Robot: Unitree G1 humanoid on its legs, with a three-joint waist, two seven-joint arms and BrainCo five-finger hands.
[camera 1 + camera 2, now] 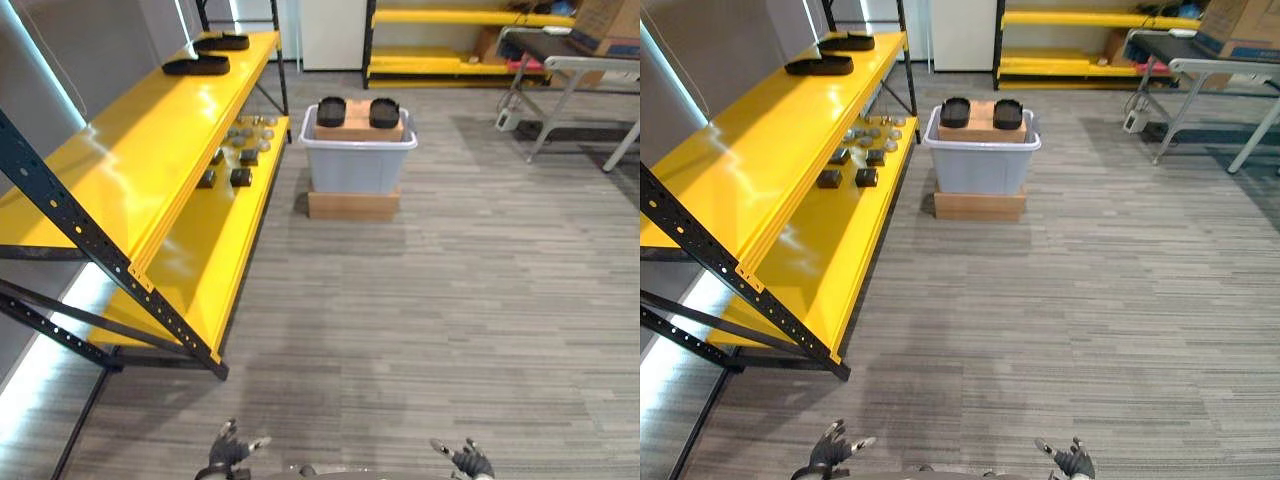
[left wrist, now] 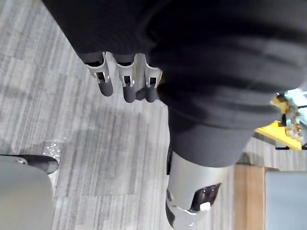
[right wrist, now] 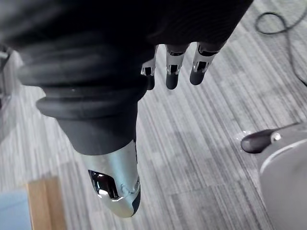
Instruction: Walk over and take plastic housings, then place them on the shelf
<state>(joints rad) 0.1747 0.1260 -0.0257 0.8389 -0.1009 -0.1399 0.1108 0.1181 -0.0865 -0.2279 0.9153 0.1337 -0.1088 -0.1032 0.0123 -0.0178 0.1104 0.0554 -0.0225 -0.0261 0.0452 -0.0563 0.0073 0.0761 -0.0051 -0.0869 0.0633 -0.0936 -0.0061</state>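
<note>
Two black plastic housings [image 1: 331,111] [image 1: 384,113] lie on a cardboard box [image 1: 358,126] inside a grey bin [image 1: 358,165], which stands on a flat wooden block across the floor. Two more black housings [image 1: 197,66] [image 1: 222,43] rest on the top level of the yellow shelf [image 1: 130,160] at the left. My left hand [image 1: 228,452] and right hand [image 1: 468,460] hang low at the near edge, far from the bin. In the wrist views the left hand's fingers [image 2: 127,81] and the right hand's fingers [image 3: 172,72] are relaxed over bare floor, holding nothing.
Several small dark and silver parts [image 1: 240,150] lie on the shelf's lower level. A grey folding table [image 1: 590,70] with a cardboard box stands at the back right, and another yellow rack [image 1: 450,50] lines the far wall. Grey striped carpet lies between me and the bin.
</note>
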